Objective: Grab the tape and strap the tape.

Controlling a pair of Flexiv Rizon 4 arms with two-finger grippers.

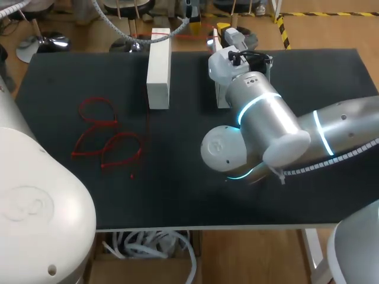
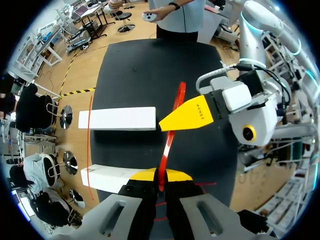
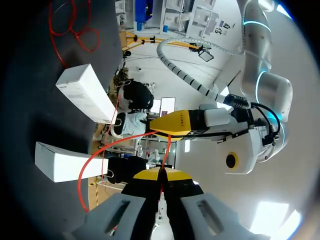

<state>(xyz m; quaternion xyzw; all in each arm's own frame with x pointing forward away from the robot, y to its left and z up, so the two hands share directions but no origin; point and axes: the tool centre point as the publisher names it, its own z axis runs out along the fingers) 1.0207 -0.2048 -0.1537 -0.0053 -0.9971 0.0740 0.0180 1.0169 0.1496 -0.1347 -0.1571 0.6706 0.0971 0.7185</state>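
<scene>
**Both my grippers pinch one red tape, upper middle of the head view, by the white blocks.**

My left gripper (image 2: pixel 160 176) has its yellow tips pressed together on the red tape (image 2: pixel 165 150). The tape's long axis runs straight ahead from those tips and passes against the finger of my right gripper (image 3: pixel 160 175), which crosses it just ahead. The right gripper's tips are likewise closed on the thin red line, which leaves them and bows round toward the nearer block. Neither arm is the nearer one, since both are on the tape, so I judge the coming move depends on pulling along that axis. In the head view my right arm comes in from the right and hides most of the right white block (image 1: pixel 219 94). The left white block (image 1: pixel 159 68) stands apart beside it. The table (image 1: pixel 177 195) is flat and black, and loose red ties (image 1: pixel 106 139) lie at middle left, well apart.
</scene>
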